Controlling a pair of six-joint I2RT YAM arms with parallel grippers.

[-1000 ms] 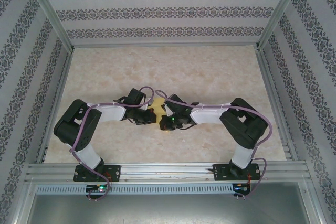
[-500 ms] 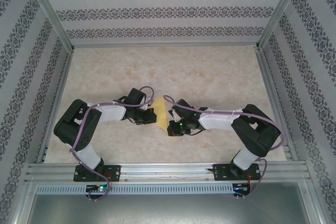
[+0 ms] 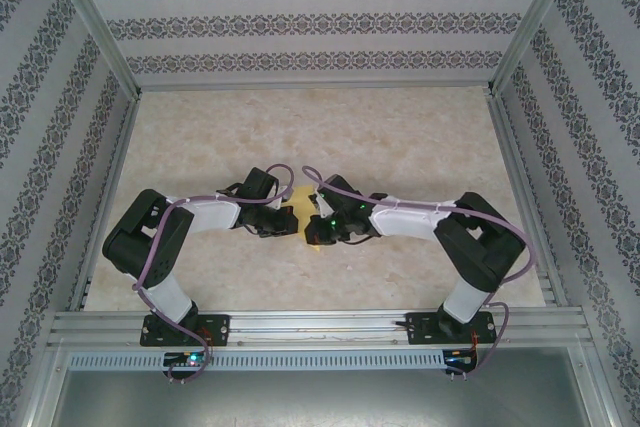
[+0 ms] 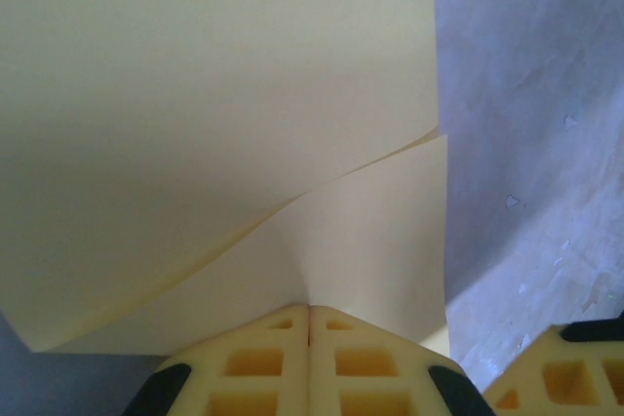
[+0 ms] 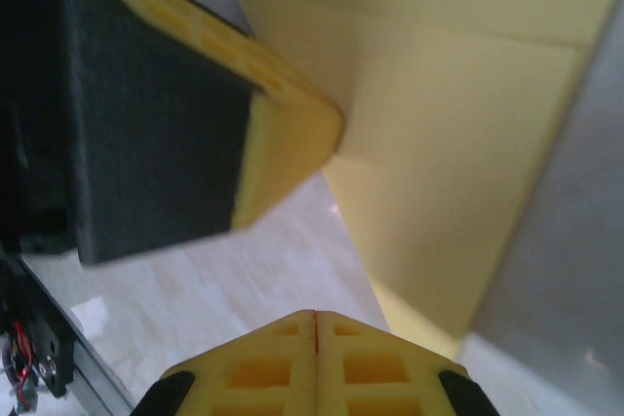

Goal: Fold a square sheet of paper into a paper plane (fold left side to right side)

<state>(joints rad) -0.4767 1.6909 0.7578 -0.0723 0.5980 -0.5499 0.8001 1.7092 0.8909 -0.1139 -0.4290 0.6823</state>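
The square sheet of paper (image 3: 299,204), pale yellow, lies folded between my two grippers at the middle of the table. In the left wrist view the paper (image 4: 244,94) shows two layers, the upper flap lifted a little above the lower. My left gripper (image 4: 309,309) is shut, its tips touching the lower layer; from above it (image 3: 288,225) sits at the paper's left. My right gripper (image 5: 315,315) is shut with nothing in it, partly over the paper (image 5: 448,143). A left finger (image 5: 292,133) meets the paper's edge. From above, the right gripper (image 3: 318,232) partly covers the paper.
The marble-patterned table (image 3: 400,137) is fenced by patterned walls on three sides and an aluminium rail (image 3: 320,325) at the near edge. Both arms reach inward, elbows out to the sides. A right finger (image 4: 556,377) shows at the left wrist view's lower right.
The right gripper swung away to the right and toward the near edge, uncovering more paper, then came back against it. The left arm stayed still.
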